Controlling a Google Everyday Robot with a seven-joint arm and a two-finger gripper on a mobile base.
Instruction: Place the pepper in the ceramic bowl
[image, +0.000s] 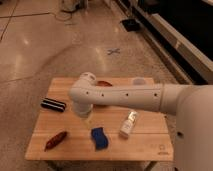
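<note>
Approach step, pepper not yet grasped. My fingers (86, 115) hang over mid-table (150, 144); spread or pressed together, I cannot tell. Pepper (56, 140) lies nearer the camera than them, by the table's front corner; ceramic bowl (104, 83) sits behind them, mostly hidden by my arm. Next, I judge: move down onto the pepper and pinch across it.

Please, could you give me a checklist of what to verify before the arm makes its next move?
1. Pepper lies free on the table, front left: ok.
2. Gripper over the pepper: not ok; it hangs above the table's middle, behind the blue sponge.
3. Pepper apart from the blue sponge and black bar: ok.
4. Ceramic bowl ready to receive: cannot tell; the arm hides most of it.
</note>
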